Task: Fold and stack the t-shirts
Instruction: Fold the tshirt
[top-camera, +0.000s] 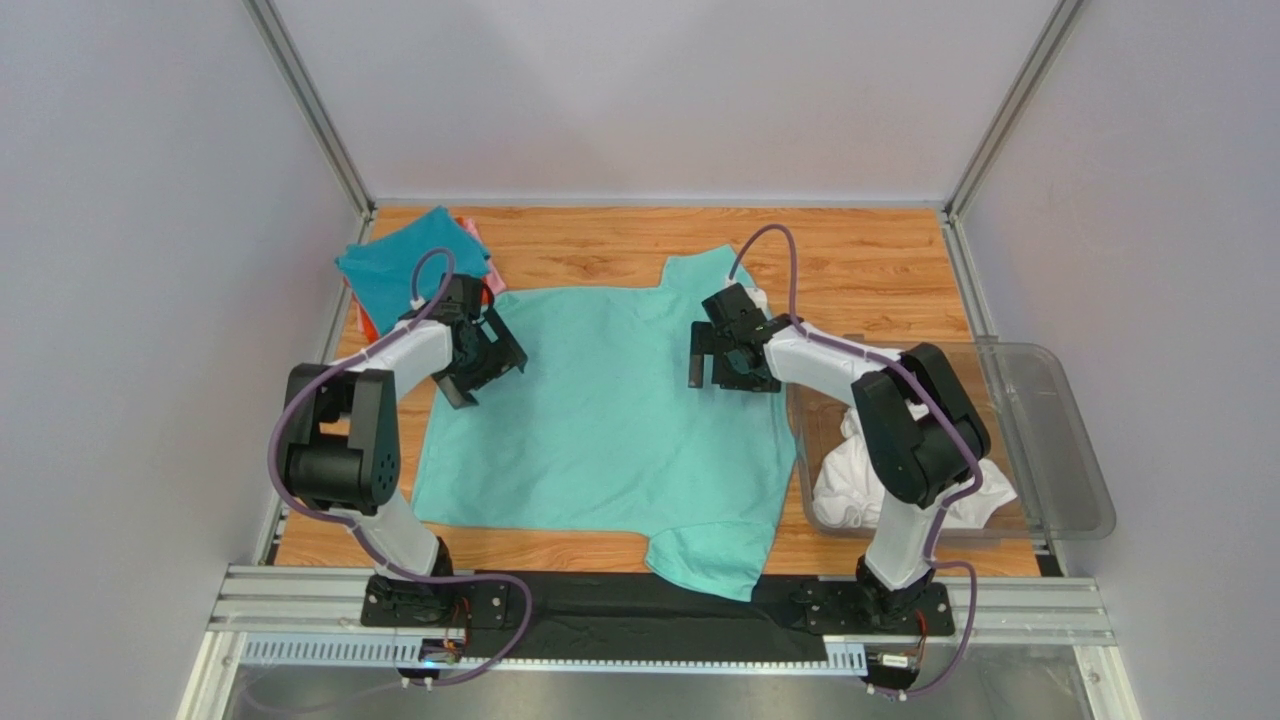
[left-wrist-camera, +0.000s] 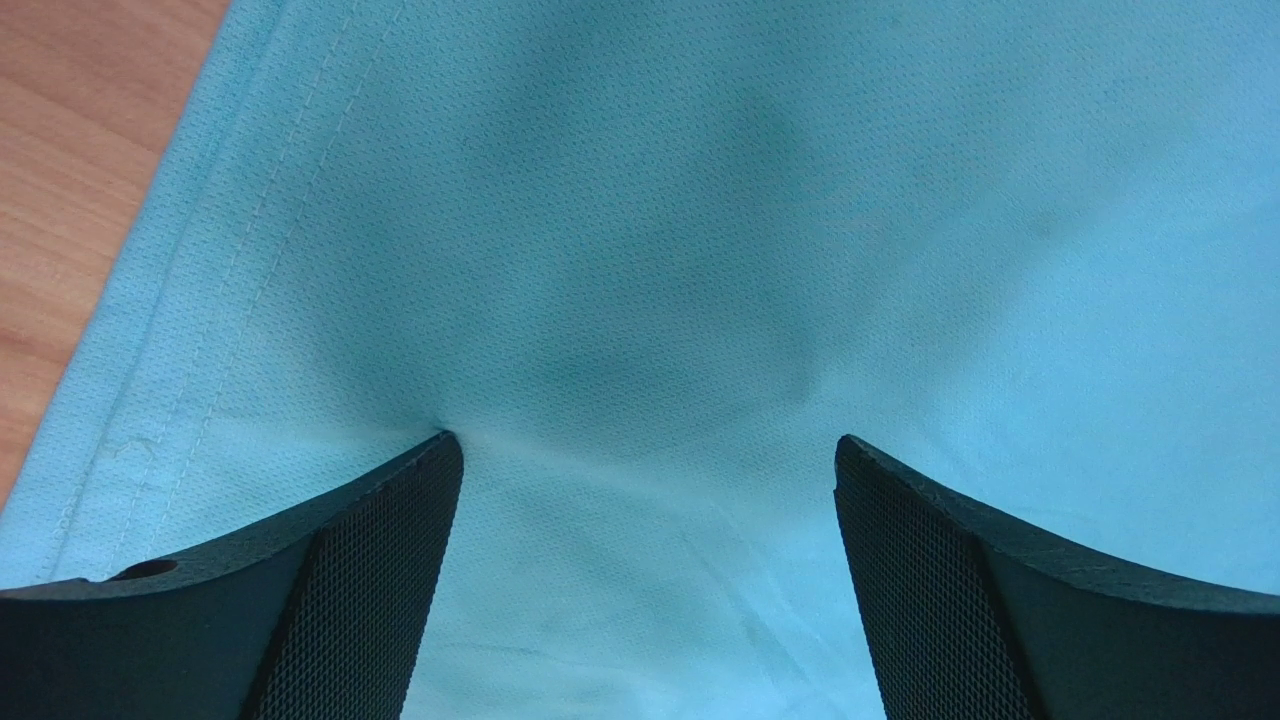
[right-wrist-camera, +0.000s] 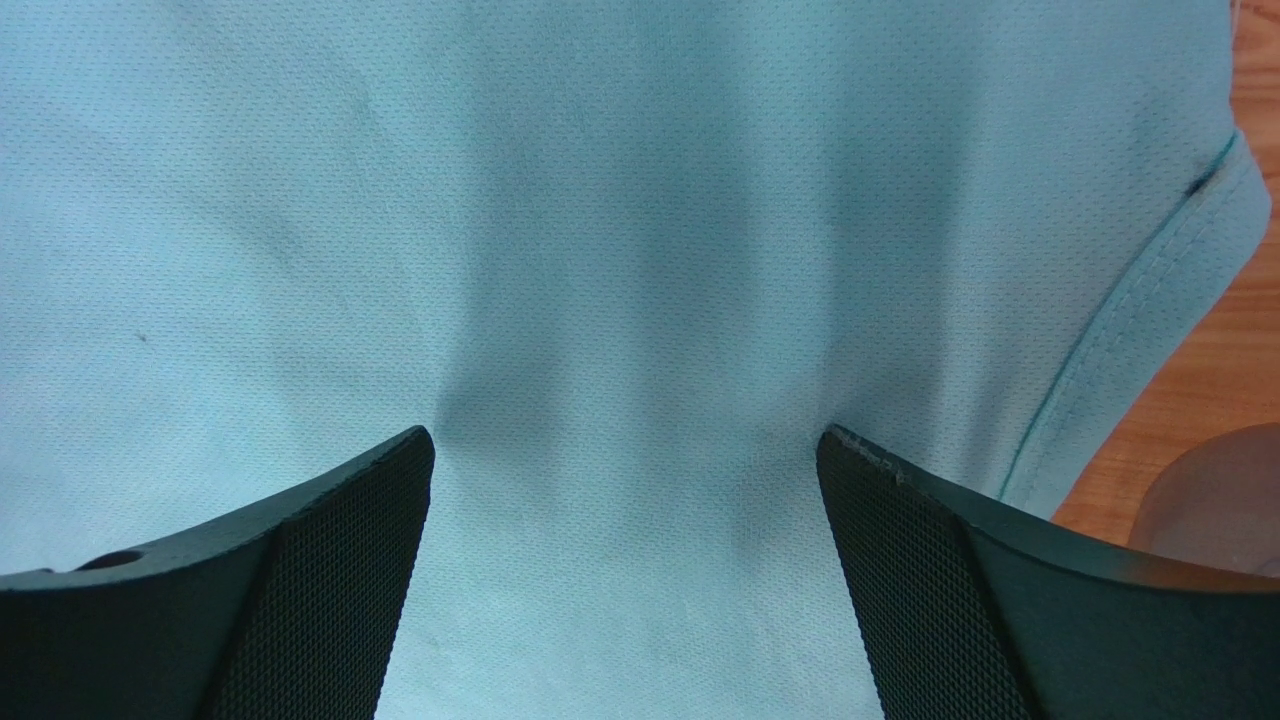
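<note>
Mint-green t-shirt (top-camera: 601, 420): lay spread flat in the middle of the worktop (top-camera: 872, 255), between the two arms.
Long axis: ran left to right across the worktop.
Heading: the stitched bottom hem lay at the left, and the sleeve end pointed right, towards the bin. One sleeve stuck out to the far side and the other to the near edge.
Left pincer (top-camera: 481, 375): was open with its fingers (left-wrist-camera: 361, 585) spread wide. It was low over the hem end of the shirt (left-wrist-camera: 646, 225), and small creases ran from one fingertip. It gripped nothing.
Right pincer (top-camera: 703, 360): was also open with its fingers (right-wrist-camera: 932, 570) apart. It was down over the shirt's right part (right-wrist-camera: 601, 225), near a stitched edge. It held nothing.
Folded stack: sat at the far left corner with the teal-blue t-shirt (top-camera: 403, 270) on top. A pink edge (top-camera: 475, 234) and an orange-red edge (top-camera: 361, 321) showed under it. The stack lay just beside the mint-green shirt's far left corner.
Clear plastic bin (top-camera: 1074, 465): stood at the right side of the worktop, beside the right arm.
Bin contents: crumpled white t-shirt cloth (top-camera: 849, 480), bunched at the bin's left end. How many shirts were in there could not be told.
</note>
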